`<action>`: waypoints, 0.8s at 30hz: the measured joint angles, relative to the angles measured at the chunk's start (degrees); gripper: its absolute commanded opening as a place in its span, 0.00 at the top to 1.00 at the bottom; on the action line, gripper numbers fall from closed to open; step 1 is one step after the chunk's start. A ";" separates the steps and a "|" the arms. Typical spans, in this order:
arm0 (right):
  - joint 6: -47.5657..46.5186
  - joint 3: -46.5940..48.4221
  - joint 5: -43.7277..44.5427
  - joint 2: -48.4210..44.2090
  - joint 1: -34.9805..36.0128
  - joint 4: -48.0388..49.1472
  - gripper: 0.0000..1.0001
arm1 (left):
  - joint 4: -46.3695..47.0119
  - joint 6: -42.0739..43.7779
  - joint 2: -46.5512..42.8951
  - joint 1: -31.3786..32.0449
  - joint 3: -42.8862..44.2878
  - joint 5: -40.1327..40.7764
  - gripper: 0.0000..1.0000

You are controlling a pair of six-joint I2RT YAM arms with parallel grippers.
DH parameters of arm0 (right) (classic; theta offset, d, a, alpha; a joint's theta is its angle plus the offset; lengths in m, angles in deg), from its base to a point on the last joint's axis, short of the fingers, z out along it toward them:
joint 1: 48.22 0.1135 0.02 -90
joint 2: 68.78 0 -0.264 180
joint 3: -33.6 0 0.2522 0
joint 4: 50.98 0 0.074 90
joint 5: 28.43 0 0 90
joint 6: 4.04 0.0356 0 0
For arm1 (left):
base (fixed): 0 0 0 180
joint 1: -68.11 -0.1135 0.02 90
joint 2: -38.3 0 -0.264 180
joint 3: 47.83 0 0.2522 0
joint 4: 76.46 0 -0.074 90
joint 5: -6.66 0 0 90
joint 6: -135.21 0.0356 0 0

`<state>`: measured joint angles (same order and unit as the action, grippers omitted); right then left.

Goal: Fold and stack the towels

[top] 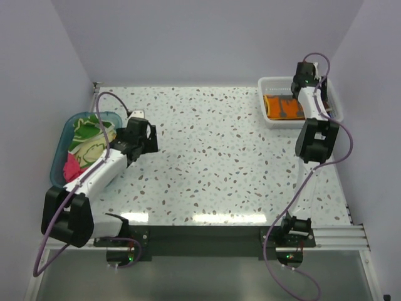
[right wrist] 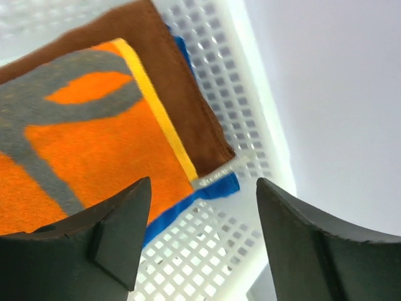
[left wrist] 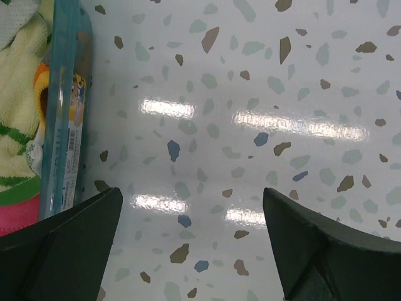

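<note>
The left fingers (left wrist: 62, 244) are hanging wide open and empty over the tabletop (left wrist: 250, 94) beside the teal tub (left wrist: 62, 125). For the next pick they should be pinching one corner of the green-yellow towel (top: 84, 135), clear of the pink towel (top: 72, 168). The right fingers (right wrist: 301, 238), less widely parted and empty, are hovering over the white basket (right wrist: 219, 56), where only the wrist view is revealing the brown towel (right wrist: 169, 81) and blue towel (right wrist: 219, 188) under the orange towel (right wrist: 94, 144).

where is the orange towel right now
The orange towel lies in the white basket at the top view's far right, on the brown towel, under the right gripper.
</note>
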<state>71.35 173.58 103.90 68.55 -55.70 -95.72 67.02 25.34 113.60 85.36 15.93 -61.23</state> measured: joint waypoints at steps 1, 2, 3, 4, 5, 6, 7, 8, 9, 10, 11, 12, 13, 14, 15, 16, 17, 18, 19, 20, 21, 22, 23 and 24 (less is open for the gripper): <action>1.20 -0.81 0.92 -0.70 -0.04 -0.09 0.21 | 0.00 0.00 -0.46 0.00 0.00 -0.13 0.00; 2.67 -2.19 1.33 -1.75 -0.09 -0.35 0.20 | -0.02 0.00 -1.11 0.00 -0.02 -0.46 0.00; 4.13 -3.69 1.55 -3.13 -0.15 -1.29 0.18 | 0.00 0.00 -1.95 0.00 -0.04 -0.70 0.00; 5.90 -5.35 1.44 -4.94 -0.15 -2.32 0.17 | -0.02 -0.02 -2.93 0.00 -0.07 -0.92 0.00; 7.76 -7.48 0.83 -7.34 -0.13 -3.23 0.15 | -0.02 -0.02 -4.09 0.00 -0.09 -1.03 0.00; 9.60 -9.57 -0.37 -10.16 -0.13 -4.50 0.12 | 0.00 -0.02 -5.33 0.00 -0.09 -1.16 0.00; 11.45 -11.69 -1.49 -13.51 -0.13 -5.60 0.11 | -0.04 -0.02 -6.43 0.00 -0.09 -1.18 0.00; 13.22 -14.25 -2.91 -17.49 -0.09 -6.47 0.11 | -0.28 -0.07 -8.09 0.00 0.02 -1.18 0.00; 14.80 -16.55 -4.22 -21.70 -0.07 -7.63 0.09 | -0.76 -0.09 -9.25 0.00 0.28 -1.14 0.00; 16.39 -18.71 -5.51 -26.23 -0.02 -8.44 0.09 | -1.55 -0.24 -10.60 0.00 0.79 -1.03 0.00; 17.90 -21.14 -6.95 -31.21 0.02 -8.74 0.09 | -2.84 -0.46 -11.93 0.00 1.57 -0.74 0.00; 19.45 -23.80 -8.79 -36.50 0.04 -9.09 0.07 | -4.11 -0.57 -13.38 0.00 2.60 -0.44 0.00; 20.65 -25.83 -9.81 -40.83 0.04 -9.49 0.06 | -5.33 -0.68 -14.91 0.00 3.69 0.04 0.00; 22.43 -28.87 -11.80 -47.71 0.02 -9.73 0.04 | -6.69 -0.74 -16.70 0.00 4.81 0.66 0.00; 23.37 -30.77 -12.96 -52.13 0.02 -10.01 0.02 | -8.02 -0.85 -18.73 0.00 5.97 1.29 0.00; 24.52 -32.96 -14.67 -57.55 0.02 -10.19 0.02 | -9.22 -1.07 -21.00 0.00 6.99 2.16 0.00; 25.44 -34.80 -16.11 -62.86 0.02 -10.43 0.01 | -10.56 -1.25 -23.43 0.00 7.96 3.06 0.00; 26.21 -36.46 -17.40 -67.78 0.02 -10.62 0.01 | -12.00 -1.57 -26.12 0.00 9.01 4.02 0.00; 26.69 -37.99 -18.45 -72.04 0.02 -10.64 0.01 | -13.25 -1.68 -28.83 0.00 9.97 4.96 0.00; 27.08 -39.74 -19.52 -76.41 0.07 -10.51 0.01 | -14.49 -1.79 -31.67 0.00 10.97 5.77 0.00; 27.47 -41.68 -19.96 -80.94 0.48 -10.56 0.01 | -15.23 -1.84 -33.99 0.00 11.76 6.34 0.00; 27.89 -43.89 -20.61 -85.44 1.14 -10.36 0.01 | -15.93 -1.84 -36.76 0.00 12.55 6.97 0.00; 28.44 -45.90 -21.33 -89.50 1.86 -10.58 0.01 | -16.46 -1.84 -39.50 0.00 13.20 7.48 0.00; 29.00 -47.65 -22.18 -93.55 2.89 -10.64 0.01 | -17.22 -1.84 -42.38 0.00 14.01 8.09 0.00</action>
<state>100.35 125.93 81.71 -24.99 -52.82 -106.37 49.80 23.50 71.22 85.36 29.94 -53.14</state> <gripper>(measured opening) 0.986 0.997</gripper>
